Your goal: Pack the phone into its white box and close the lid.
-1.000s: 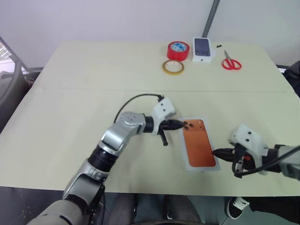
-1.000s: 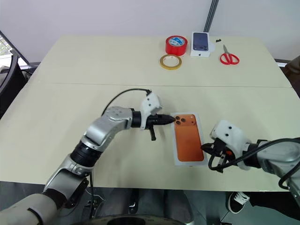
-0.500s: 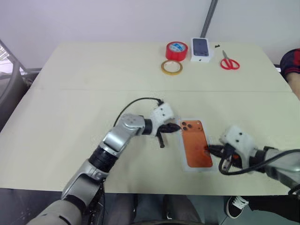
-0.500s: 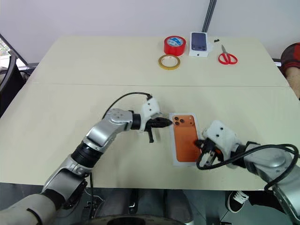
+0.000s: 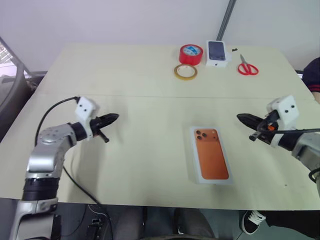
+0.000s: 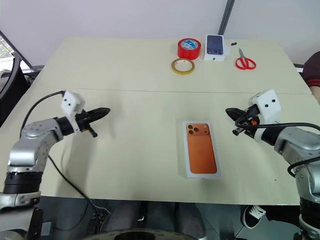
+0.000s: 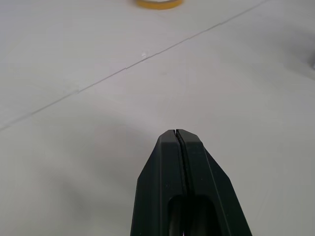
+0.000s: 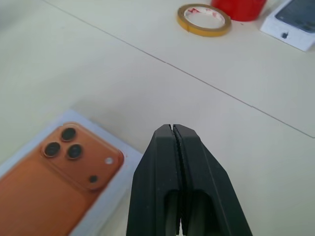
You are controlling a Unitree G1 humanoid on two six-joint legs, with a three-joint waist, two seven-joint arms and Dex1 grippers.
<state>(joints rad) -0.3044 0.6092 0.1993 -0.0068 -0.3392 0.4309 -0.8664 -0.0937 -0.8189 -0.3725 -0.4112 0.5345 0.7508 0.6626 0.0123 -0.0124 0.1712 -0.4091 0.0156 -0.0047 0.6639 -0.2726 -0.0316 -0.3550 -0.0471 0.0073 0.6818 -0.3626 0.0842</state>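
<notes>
Lid (image 5: 210, 161) shut on white box, both grippers empty — pinched closed

counter (image 5: 125, 75): pale cream top, crossed by a thin seam from side to side
wall (image 5: 125, 20): plain white, seen behind the counter's far edge
pole (image 5: 226, 20): grey, slanted against the wall
floor (image 5: 10, 220): dark, glimpsed below the near edge

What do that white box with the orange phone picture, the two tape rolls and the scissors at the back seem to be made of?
The lid looks like matte white cardboard with a printed picture and crisp, thin edges. The red tape roll and yellow tape roll seem to be glossy plastic film wound into rings. The scissors have red, likely plastic handles; the blades look metallic, though small.
</notes>
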